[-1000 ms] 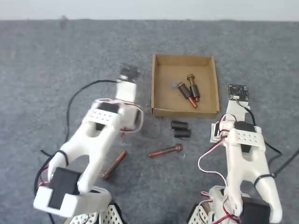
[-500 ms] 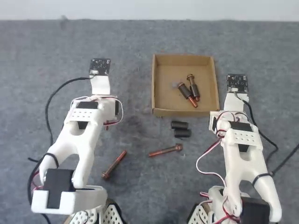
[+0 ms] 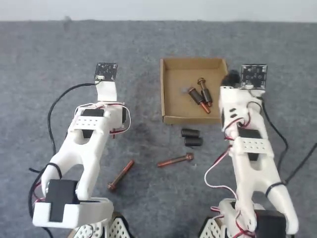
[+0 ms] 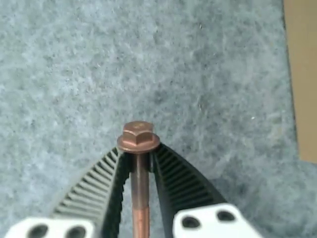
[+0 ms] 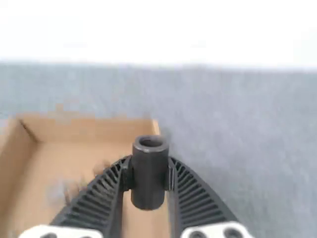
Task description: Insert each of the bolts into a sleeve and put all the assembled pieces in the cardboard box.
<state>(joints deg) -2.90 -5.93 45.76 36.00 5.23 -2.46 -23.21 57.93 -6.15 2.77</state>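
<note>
Grey carpet (image 3: 49, 59), pale wall (image 3: 148, 9) behind; left gripper (image 4: 140, 151) tight on bolt (image 4: 139, 136), right gripper (image 5: 149, 163) tight on sleeve (image 5: 148, 181)

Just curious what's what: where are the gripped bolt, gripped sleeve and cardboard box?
gripped bolt (image 4: 139, 141): left wrist view, hex head.
gripped sleeve (image 5: 148, 173): right wrist view, side wall.
cardboard box (image 3: 193, 119): high view, near wall.

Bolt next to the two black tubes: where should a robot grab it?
Probably grab the bolt around the middle of its thin shank, coming straight down with the jaws across it. It lies flat on the carpet, and its wide head is at one end.
</note>
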